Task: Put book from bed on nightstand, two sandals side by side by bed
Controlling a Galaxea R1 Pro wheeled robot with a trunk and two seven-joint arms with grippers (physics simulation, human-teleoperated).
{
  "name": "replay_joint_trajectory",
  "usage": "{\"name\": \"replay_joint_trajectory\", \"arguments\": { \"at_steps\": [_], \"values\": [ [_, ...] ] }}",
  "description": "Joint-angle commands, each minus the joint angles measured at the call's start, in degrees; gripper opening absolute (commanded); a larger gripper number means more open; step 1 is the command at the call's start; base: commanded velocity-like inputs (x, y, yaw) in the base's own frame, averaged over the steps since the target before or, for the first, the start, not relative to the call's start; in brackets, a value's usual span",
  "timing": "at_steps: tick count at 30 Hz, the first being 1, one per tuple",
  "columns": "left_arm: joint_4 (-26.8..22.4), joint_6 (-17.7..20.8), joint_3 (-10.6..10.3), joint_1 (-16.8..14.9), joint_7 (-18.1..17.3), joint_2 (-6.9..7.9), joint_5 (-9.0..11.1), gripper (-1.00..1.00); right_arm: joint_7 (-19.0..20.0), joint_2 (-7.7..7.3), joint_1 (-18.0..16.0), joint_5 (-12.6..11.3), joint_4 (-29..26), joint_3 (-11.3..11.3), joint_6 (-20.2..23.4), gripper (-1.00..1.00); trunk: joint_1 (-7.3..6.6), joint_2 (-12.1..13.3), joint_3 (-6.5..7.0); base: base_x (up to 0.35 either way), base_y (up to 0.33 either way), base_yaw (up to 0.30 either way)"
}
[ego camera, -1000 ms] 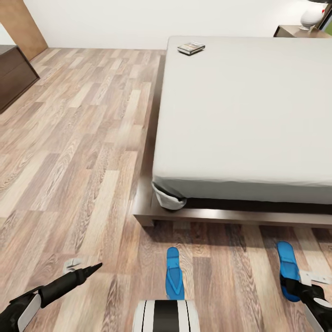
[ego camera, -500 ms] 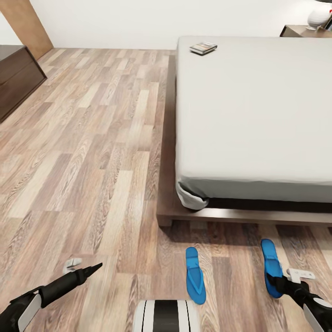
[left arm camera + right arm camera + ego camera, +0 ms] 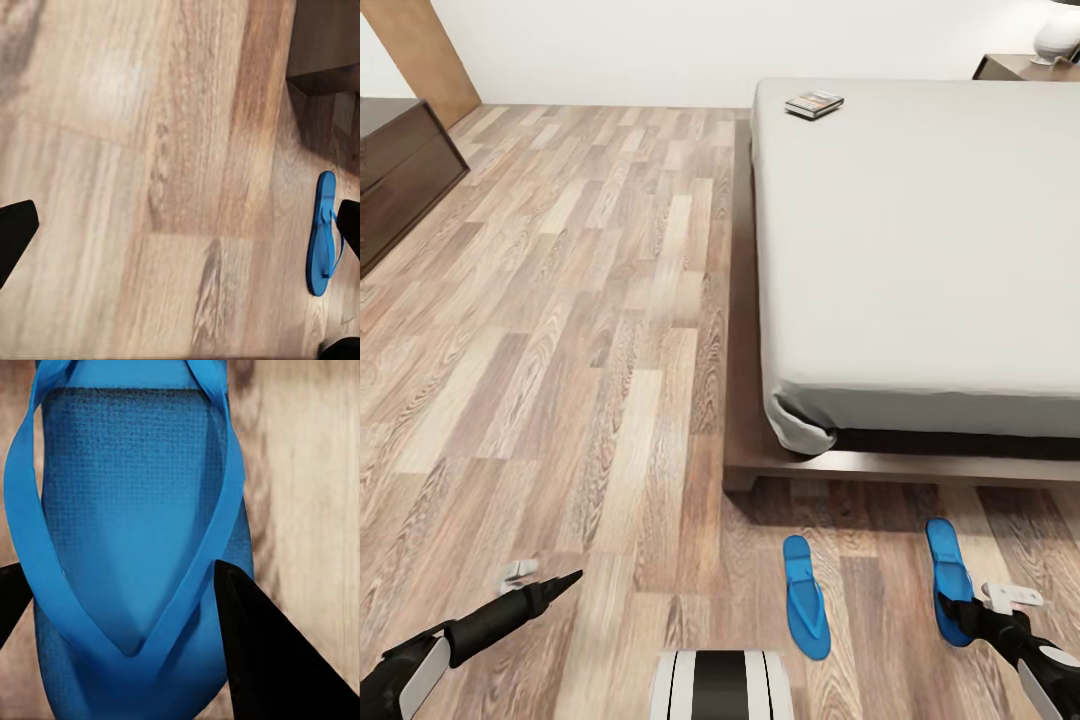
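While the left gripper [image 3: 565, 583] hangs low over the plank floor [image 3: 560, 330] with its dark fingers [image 3: 13, 234] spread wide and nothing between them, a long dark cabinet [image 3: 400, 170] stands by the far wall. One blue sandal [image 3: 805, 596] lies on the floor near the foot of the bed [image 3: 920, 240]. On the mattress's far corner rests the book [image 3: 814, 103]. Further right, the right gripper [image 3: 972, 622] grips the second sandal [image 3: 950, 578], fingertips [image 3: 262, 652] flanking its sole, beside the first but apart from it.
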Motion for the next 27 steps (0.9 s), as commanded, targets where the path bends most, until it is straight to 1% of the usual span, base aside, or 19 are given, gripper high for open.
{"name": "replay_joint_trajectory", "arguments": {
  "at_steps": [1,11,13,14,15,17,20,27],
  "values": [
    [0.0,0.6,0.0,0.0,-0.2,-0.01,0.4,1.0,0.3,0.0,0.0,-0.6,0.0,-0.2,0.1,-1.0,-0.01,0.0,-0.03,0.0,0.271,0.0],
    [0.0,0.6,0.0,0.0,-0.2,0.01,0.4,1.0,-0.2,0.0,0.0,-0.6,0.0,-0.2,0.1,-1.0,-0.01,0.0,-0.03,0.0,0.282,0.0],
    [0.0,0.7,0.0,0.0,-0.1,0.0,0.4,1.0,-3.9,0.05,0.0,-0.6,0.0,-0.2,0.2,-1.0,-0.01,0.0,-0.03,0.0,0.283,0.0],
    [0.0,0.6,0.0,0.0,-0.1,0.0,0.4,1.0,-6.6,0.06,0.0,-0.5,-0.1,-0.2,0.2,-1.0,-0.01,0.0,-0.03,0.0,0.283,0.0],
    [0.0,0.7,0.0,0.0,-0.1,0.0,0.4,1.0,-10.3,0.11,0.0,-0.5,-0.1,-0.2,0.2,-1.0,-0.01,0.0,-0.03,0.0,0.282,0.0],
    [0.0,0.7,0.0,0.0,0.0,-0.01,0.4,1.0,-13.2,0.15,0.0,-0.5,-0.1,-0.2,0.2,-1.0,-0.01,0.0,-0.03,0.0,0.267,0.0],
    [0.1,0.7,0.0,0.0,0.0,-0.01,0.4,1.0,-14.7,0.15,0.0,-0.5,-0.1,-0.2,0.2,-1.0,-0.01,0.0,-0.03,0.0,0.141,0.0],
    [0.1,0.7,0.0,0.0,0.0,0.01,0.4,1.0,-15.1,0.11,0.0,-0.4,-0.2,-0.1,0.2,-1.0,-0.01,0.0,-0.03,0.0,0.062,0.0]
  ]
}}
